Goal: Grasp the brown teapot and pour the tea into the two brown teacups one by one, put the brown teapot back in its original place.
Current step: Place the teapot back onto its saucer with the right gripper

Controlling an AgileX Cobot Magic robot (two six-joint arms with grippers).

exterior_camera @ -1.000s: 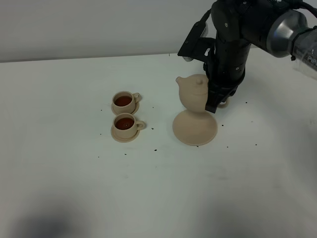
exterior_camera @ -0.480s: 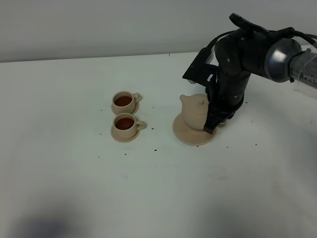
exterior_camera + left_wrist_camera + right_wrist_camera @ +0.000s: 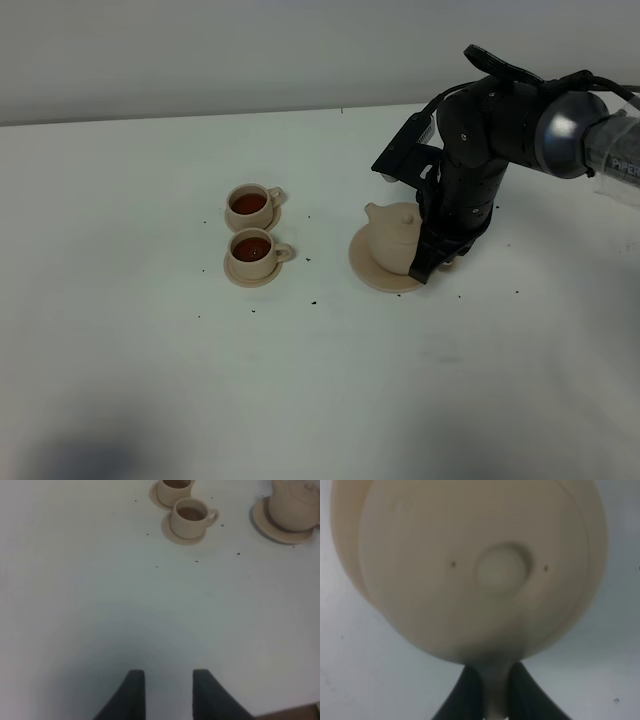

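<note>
The brown teapot (image 3: 391, 233) stands upright on the wide saucer, its original place (image 3: 372, 272), spout pointing left. My right gripper (image 3: 436, 262) is shut on the teapot's handle (image 3: 495, 687), which shows between the two dark fingers; the lid knob (image 3: 502, 570) fills the middle of the right wrist view. The two brown teacups (image 3: 248, 204) (image 3: 252, 247) sit on small saucers to the teapot's left, both holding dark tea. My left gripper (image 3: 169, 692) hovers over bare table, its fingers slightly apart with nothing between them. It sees the near cup (image 3: 189, 517) and the teapot (image 3: 295, 502).
The white table (image 3: 330, 380) carries small dark specks around the cups and the saucer. The right arm's black body (image 3: 480, 150) rises behind and right of the teapot. A pale wall borders the table's far edge.
My right gripper has brought the teapot down from above the wide saucer until it rests on it. The cups and the left gripper have not moved.
</note>
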